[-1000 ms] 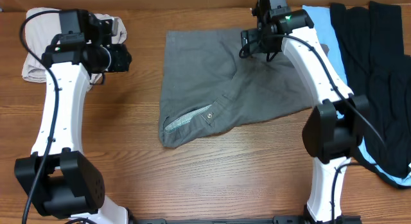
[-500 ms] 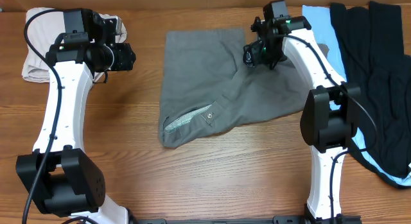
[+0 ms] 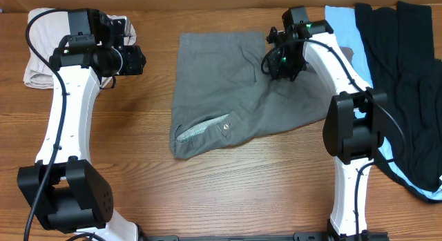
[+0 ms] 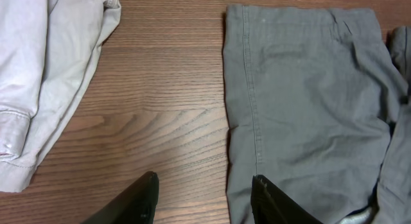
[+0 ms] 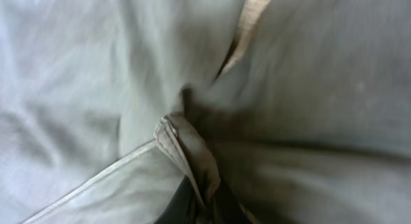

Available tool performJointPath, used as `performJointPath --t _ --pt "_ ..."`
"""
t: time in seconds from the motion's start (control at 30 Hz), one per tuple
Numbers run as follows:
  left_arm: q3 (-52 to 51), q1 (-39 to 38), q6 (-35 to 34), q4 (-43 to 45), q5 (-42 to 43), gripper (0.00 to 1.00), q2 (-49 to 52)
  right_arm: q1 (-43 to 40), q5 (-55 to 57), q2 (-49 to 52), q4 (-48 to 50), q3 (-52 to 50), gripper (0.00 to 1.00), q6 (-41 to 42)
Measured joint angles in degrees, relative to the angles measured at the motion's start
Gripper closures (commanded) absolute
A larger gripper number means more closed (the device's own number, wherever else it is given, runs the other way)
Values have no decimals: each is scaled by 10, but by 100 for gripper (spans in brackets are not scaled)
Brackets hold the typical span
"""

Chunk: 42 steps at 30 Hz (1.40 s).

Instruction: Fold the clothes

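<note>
- Wood-grain table [image 3: 131, 161], brown and bare around the arms.
- Left claw [image 4: 204, 189]: fingers apart over the wood, grey shorts [image 3: 214, 89] just to its right.
- Right claw [image 5: 194, 210]: clamped on a fold of the shorts.

A wooden table [image 3: 138, 172] fills the overhead view, its brown top streaked with long grain running side to side. Directly ahead of the left gripper [image 4: 204, 185] the bare wood shows a broad arched grain figure. To the outer side of that gripper lie cream-beige shorts [image 3: 34, 58]. Beyond the right gripper [image 3: 280, 65], on its outer side, a light-blue garment [image 3: 342, 20] and a black garment [image 3: 407, 75] are spread. The light is even, and the shadows on the wood are soft.
</note>
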Motion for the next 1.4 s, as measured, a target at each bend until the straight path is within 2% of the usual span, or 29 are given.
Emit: performJointPath --t 0.2,0.43,0.67,0.83,0.93,1.17,1.23,1.27,1.3,1.33,1.37,1.4 --pt "0 0 0 0 0 51 0 -2 -34 -16 -146 94 95 4" --pt "0 0 0 0 0 50 0 -2 -52 -88 -294 131 96 22" --pt "0 0 0 -1 0 51 0 0 -55 -104 -307 112 96 76" --pt "0 0 3 -5 0 50 0 19 -17 -148 -303 57 96 132" --pt "0 0 9 -12 0 51 0 45 7 -214 -295 -7 96 168" --pt "0 0 17 -28 0 55 0 69 20 -386 -219 -284 96 255" --pt "0 0 23 -33 0 55 1 66 19 -422 -185 -370 87 282" --pt "0 0 26 -33 0 55 1 65 19 -443 -168 -419 73 298" --pt "0 0 28 -34 -1 56 1 65 19 -460 -158 -454 51 309" --pt "0 0 30 -35 0 57 1 65 18 -479 -146 -492 38 319" --pt "0 0 31 -35 0 57 1 64 18 -496 -137 -525 27 329" --pt "0 0 33 -35 0 57 1 63 18 -514 -131 -557 24 338"
